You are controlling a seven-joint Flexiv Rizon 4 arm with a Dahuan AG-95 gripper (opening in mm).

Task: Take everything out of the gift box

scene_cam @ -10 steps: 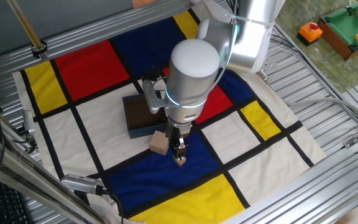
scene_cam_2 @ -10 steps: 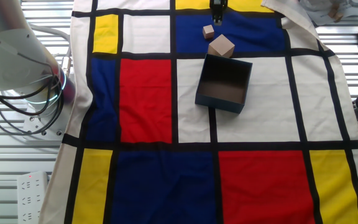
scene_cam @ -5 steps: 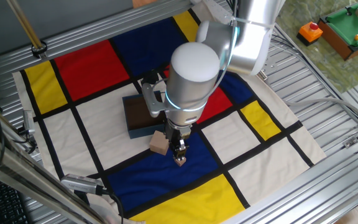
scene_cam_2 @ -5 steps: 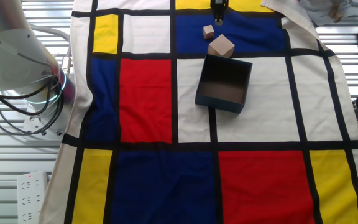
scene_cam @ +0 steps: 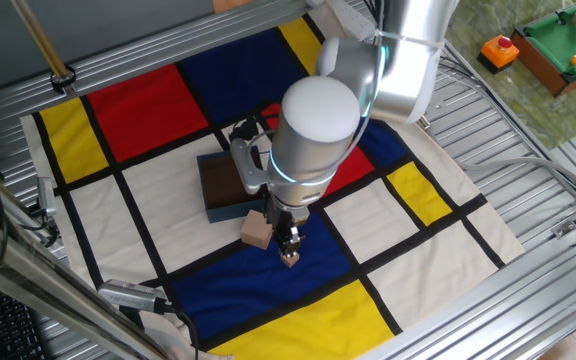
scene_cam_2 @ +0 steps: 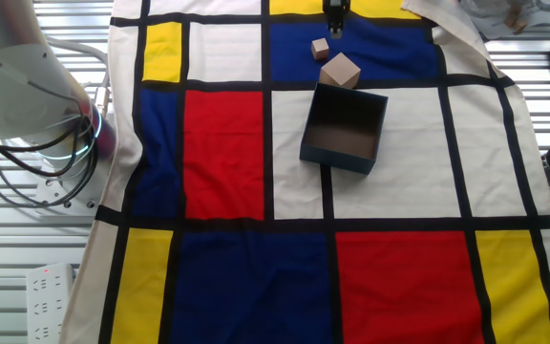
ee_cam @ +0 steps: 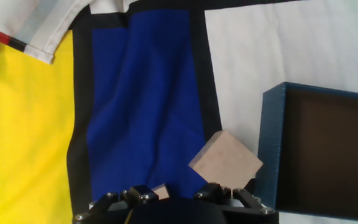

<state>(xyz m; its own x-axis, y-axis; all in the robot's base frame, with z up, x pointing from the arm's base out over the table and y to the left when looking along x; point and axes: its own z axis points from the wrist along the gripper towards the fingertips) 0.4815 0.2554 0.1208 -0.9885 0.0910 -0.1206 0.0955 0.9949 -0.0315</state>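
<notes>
Nothing on the cloth has shifted since the earlier frames; only the arm's big joint housing has swung slightly to the side while the gripper (scene_cam: 289, 247) stays well above the blue patch.

The gift box (scene_cam_2: 344, 128) sits on a white panel of the cloth (scene_cam_2: 256, 191), its dark brown inside bare, one corner pointing toward the larger cube (scene_cam_2: 339, 71). That cube rests on the cloth just outside the box wall, tilted corner-on to it; in the hand view the cube's corner meets the navy wall (ee_cam: 269, 149). The small cube (scene_cam_2: 320, 47) lies on the blue patch, near the larger one but apart from it.

In the hand view the small cube (ee_cam: 161, 191) peeks between the gripper's fingertips (ee_cam: 141, 196), which stand apart above it, not touching it.

Around the cubes, blue and yellow cloth lies open toward the near hem. Beyond the cloth runs the ribbed metal table (scene_cam: 528, 200).
</notes>
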